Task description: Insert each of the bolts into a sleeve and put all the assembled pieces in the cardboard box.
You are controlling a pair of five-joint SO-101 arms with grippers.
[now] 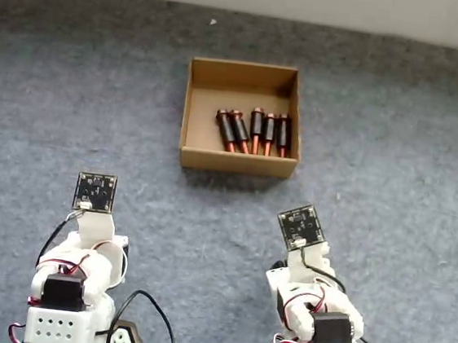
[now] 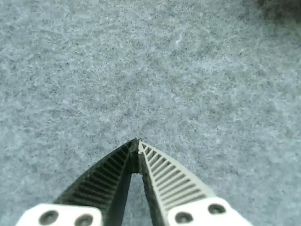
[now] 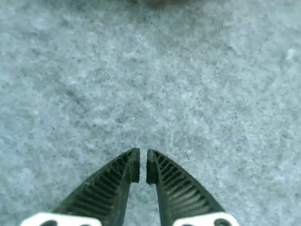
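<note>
Grey carpet (image 1: 58,80) covers the table in the high view, and the cardboard box (image 1: 196,111) at the far middle holds five assembled pieces (image 1: 256,131) side by side, so the task looks done and no further move seems needed. In the left wrist view the left gripper (image 2: 138,143) hangs over the carpet, tips touching and empty. In the right wrist view the right gripper (image 3: 140,165) has its tips all but together, holding nothing.

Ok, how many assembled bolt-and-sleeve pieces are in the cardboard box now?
5, all in the cardboard box, side by side: leftmost piece, second, middle, fourth, rightmost. None looks hidden.
</note>
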